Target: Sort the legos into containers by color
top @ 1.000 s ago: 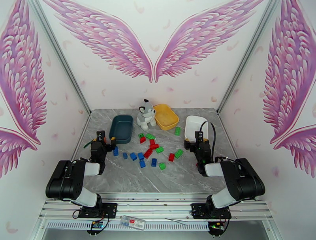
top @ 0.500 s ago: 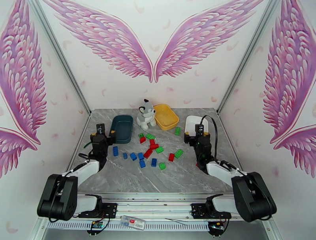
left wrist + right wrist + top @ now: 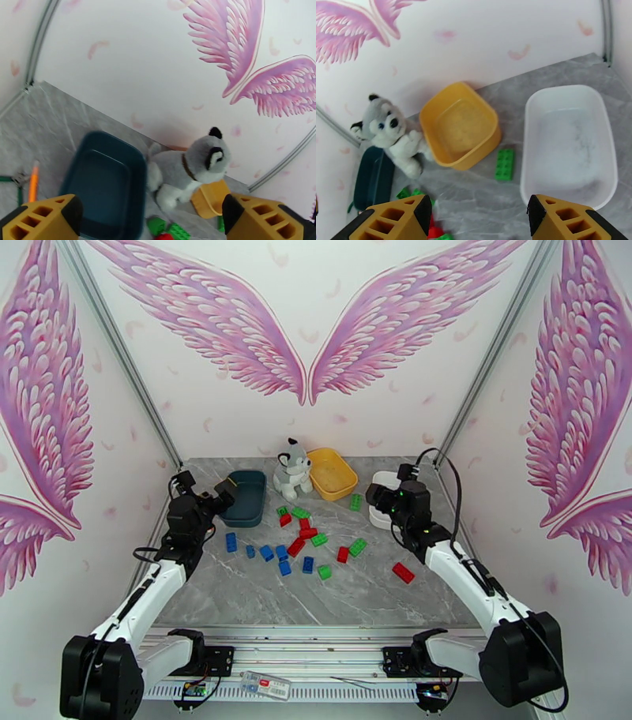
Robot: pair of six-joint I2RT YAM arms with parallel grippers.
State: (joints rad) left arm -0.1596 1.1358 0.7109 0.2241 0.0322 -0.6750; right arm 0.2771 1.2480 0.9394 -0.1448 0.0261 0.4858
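Grey marble-look table (image 3: 261, 595): along the back, L to R, dark teal tray (image 3: 245, 498), plush husky (image 3: 291, 470) sitting upright, yellow tray (image 3: 332, 473) & white tray (image 3: 568, 92). Red, green & blue legos (image 3: 300, 544) lie scattered mid-table in front of the husky, w/ one green brick (image 3: 355, 501) btwn the yellow & white trays and one red brick (image 3: 404, 572) well apart on the R side. An orange-handled tool (image 3: 33, 183) lies just L of the teal tray.

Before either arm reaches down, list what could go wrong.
The husky sits between the teal tray and yellow tray; an arm reaching either could knock it. Mixed colours touch in the central pile; one grab may lift two. The lone red brick lies near the right forearm, which might sweep it.
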